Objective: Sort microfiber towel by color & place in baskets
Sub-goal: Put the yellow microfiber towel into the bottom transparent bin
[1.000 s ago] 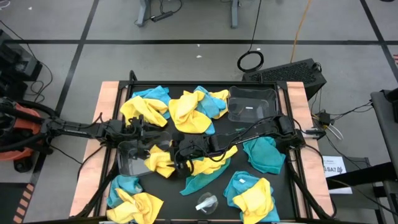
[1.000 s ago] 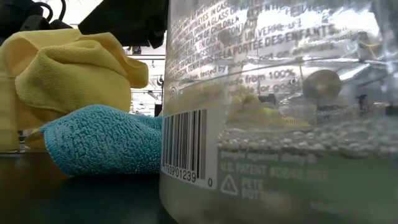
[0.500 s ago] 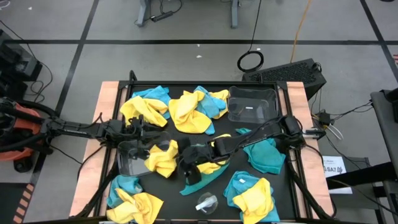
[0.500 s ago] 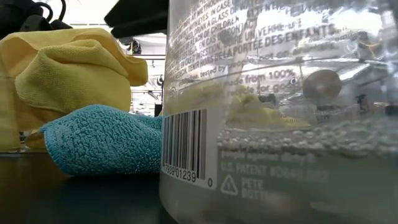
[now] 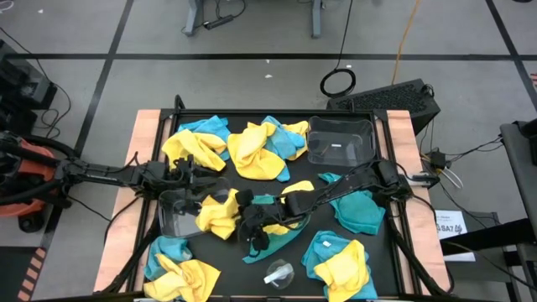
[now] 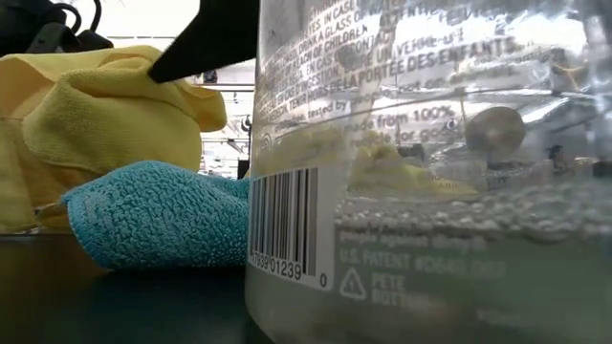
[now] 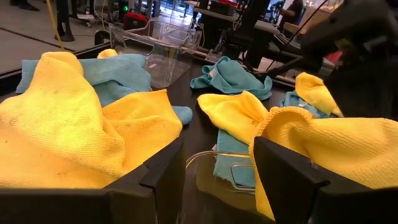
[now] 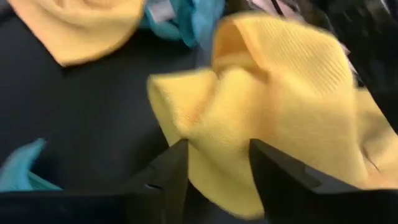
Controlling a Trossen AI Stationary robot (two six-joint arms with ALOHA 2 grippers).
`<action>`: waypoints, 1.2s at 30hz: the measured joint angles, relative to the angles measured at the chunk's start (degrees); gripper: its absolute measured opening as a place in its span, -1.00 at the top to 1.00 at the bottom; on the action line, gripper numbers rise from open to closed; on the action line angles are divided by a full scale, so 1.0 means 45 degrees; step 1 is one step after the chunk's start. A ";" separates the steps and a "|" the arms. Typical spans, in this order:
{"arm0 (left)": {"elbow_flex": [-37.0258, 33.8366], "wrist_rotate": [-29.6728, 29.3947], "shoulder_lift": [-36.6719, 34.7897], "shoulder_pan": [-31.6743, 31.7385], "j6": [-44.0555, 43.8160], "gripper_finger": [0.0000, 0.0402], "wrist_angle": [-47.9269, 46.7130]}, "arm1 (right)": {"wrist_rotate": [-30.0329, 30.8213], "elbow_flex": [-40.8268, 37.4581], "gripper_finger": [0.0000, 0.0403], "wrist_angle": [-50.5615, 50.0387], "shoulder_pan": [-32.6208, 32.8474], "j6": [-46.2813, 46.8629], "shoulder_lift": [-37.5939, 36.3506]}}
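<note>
The right gripper (image 5: pixel 252 231) hovers above the desk's (image 5: pixel 394 252) centre, its fingers partly spread around a fold of a yellow microfiber towel (image 8: pixel 273 124), closing on it. Left of that towel, the left gripper (image 5: pixel 186 178) hovers spread above a clear basket (image 5: pixel 168 214). A second basket (image 5: pixel 340 138) lies beyond, near the far edge.

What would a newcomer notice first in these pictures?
Bright yellow and teal towels lie in heaps all over the black table. At its middle, the right hand reaches over a yellow towel, while a clear basket stands at the far right corner.
</note>
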 joint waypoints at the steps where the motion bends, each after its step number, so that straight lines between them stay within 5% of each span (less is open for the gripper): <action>1: 0.0000 -0.0001 0.0000 -0.0002 0.0001 0.03 -0.0008 | -0.0005 0.0000 0.33 0.0080 -0.0008 -0.0027 0.0098; 13: 0.0000 -0.0003 0.0000 -0.0004 -0.0001 0.03 -0.0004 | 0.0400 0.0000 0.96 0.1098 -0.0013 -0.0690 0.0290; 28: 0.0000 -0.0003 0.0000 0.0000 -0.0002 0.03 -0.0007 | 0.0238 0.2137 1.00 0.1732 -0.0478 -0.2420 0.0281; 36: 0.0000 -0.0003 0.0000 -0.0001 0.0003 0.03 -0.0008 | -0.1366 0.2482 1.00 0.2016 -0.1476 -0.2511 0.0276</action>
